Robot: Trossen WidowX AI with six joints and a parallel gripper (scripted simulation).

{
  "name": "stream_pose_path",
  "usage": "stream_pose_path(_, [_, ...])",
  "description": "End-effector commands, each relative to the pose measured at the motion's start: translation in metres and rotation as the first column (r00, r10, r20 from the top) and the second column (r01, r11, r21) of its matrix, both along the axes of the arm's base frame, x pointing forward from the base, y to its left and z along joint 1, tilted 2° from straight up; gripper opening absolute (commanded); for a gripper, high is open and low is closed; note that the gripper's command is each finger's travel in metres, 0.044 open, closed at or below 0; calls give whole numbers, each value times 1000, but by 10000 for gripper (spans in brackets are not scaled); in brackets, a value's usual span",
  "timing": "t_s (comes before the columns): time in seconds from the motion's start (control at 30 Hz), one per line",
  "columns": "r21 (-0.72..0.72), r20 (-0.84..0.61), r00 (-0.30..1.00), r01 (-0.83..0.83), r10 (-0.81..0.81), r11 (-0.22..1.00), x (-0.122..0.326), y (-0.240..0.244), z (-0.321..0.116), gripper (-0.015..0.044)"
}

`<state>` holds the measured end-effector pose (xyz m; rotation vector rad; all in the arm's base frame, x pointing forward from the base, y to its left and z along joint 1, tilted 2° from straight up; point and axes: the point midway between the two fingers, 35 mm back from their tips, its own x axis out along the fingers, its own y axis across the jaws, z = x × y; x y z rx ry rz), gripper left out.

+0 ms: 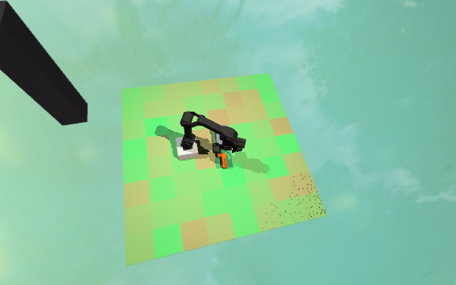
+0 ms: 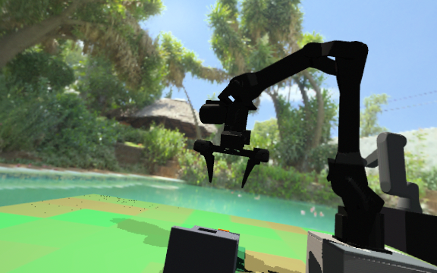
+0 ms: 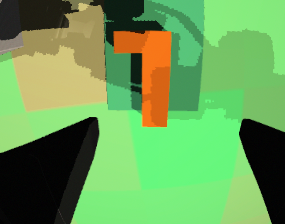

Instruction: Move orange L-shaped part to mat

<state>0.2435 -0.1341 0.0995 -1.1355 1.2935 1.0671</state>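
Note:
The orange L-shaped part (image 1: 224,161) (image 3: 156,87) lies on the green mat (image 3: 189,97), its long end reaching past the mat's edge in the wrist view. In the exterior view only a thin orange strip of the part (image 2: 223,230) shows above the rim of the grey tray (image 2: 202,252). A pocket in the tray's top shows empty there. Which side of the part is up, and whether it is fully flat, I cannot tell. My gripper (image 2: 226,184) (image 3: 173,127) is open and empty, fingers wide apart, above the part and tray and touching neither.
The arm stands on a pale base block (image 1: 188,153) (image 2: 321,246), near the tray and mat. The arm hides much of the tray in the top view. A large dark post (image 1: 34,67) stands off to the left in that view. The floor is checkered green and tan.

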Motion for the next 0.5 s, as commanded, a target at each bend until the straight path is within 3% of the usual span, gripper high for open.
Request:
stream_pose_path(0.0, [2,-11,1000,3,-3,1000,-4,2,14,400])
stream_pose_path(0.47, [-3,5,1000,0,0,1000,-1,1,9,400])
